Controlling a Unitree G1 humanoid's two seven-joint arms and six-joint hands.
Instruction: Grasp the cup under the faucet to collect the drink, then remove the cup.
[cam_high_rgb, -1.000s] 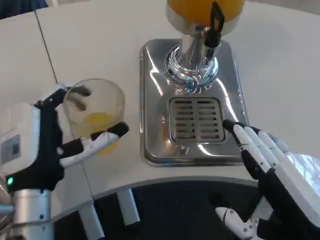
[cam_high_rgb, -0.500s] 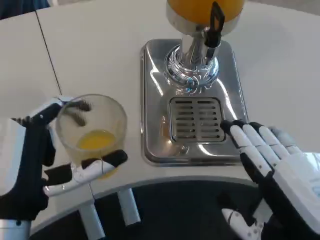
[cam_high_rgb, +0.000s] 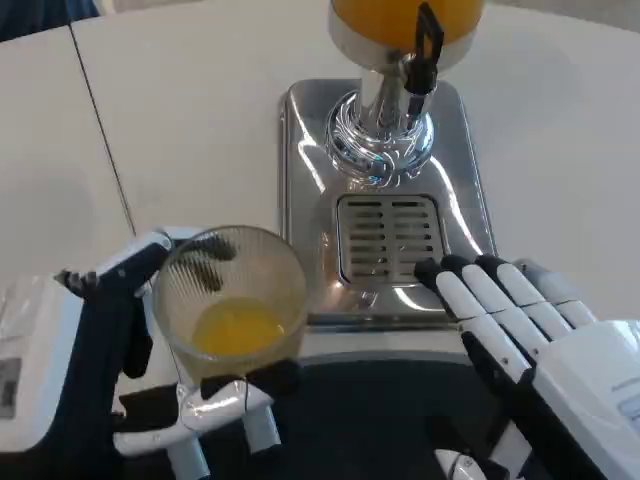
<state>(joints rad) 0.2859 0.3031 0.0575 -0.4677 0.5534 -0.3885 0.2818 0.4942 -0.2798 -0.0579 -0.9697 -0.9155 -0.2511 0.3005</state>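
Left hand (cam_high_rgb: 95, 375) grips the cup (cam_high_rgb: 235, 305) (juice inside) at the counter (cam_high_rgb: 180, 130) edge, seven o'clock of the tray (cam_high_rgb: 300, 150); right hand (cam_high_rgb: 535, 345) fingers spread, empty.

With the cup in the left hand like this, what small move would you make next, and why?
Probably keep the cup held up and bring it further right and closer in. It holds orange drink, is already off the dispenser's drip tray, and hangs at the table's near edge, so releasing here risks a spill.
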